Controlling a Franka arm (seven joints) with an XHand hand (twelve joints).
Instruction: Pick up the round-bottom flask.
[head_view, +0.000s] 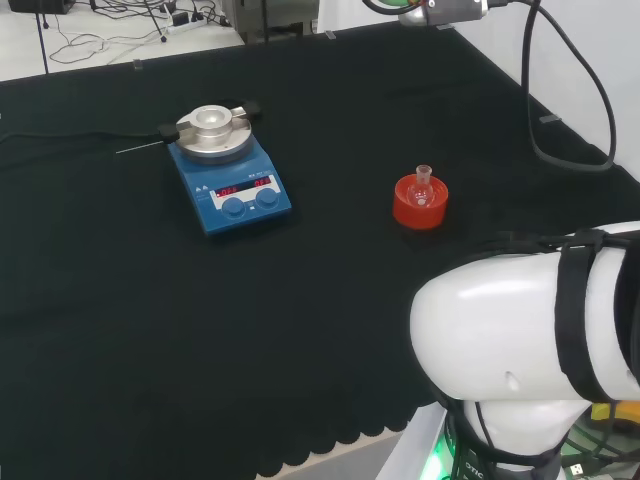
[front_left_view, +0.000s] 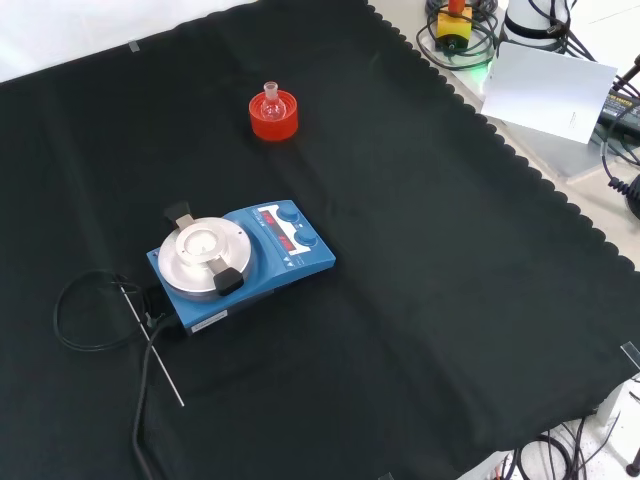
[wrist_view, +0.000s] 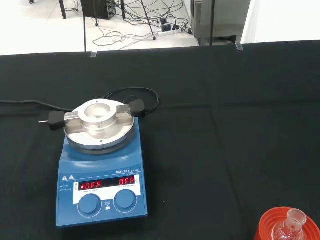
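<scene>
A small clear round-bottom flask (head_view: 422, 186) stands upright in a red ribbed ring stand (head_view: 420, 204) on the black cloth, in the right half of the head view. In the front view the flask (front_left_view: 269, 96) and its stand (front_left_view: 273, 115) sit toward the top, left of centre. The wrist view catches the flask's neck (wrist_view: 294, 223) and the red stand (wrist_view: 272, 225) close by at one corner.
A blue stirrer plate (head_view: 228, 170) with a round metal top (front_left_view: 204, 254) stands left of the flask in the head view, its black cable (front_left_view: 90, 330) trailing away and a thin rod (front_left_view: 152, 343) beside it. The cloth's scalloped edge (front_left_view: 520, 160) runs along the right in the front view.
</scene>
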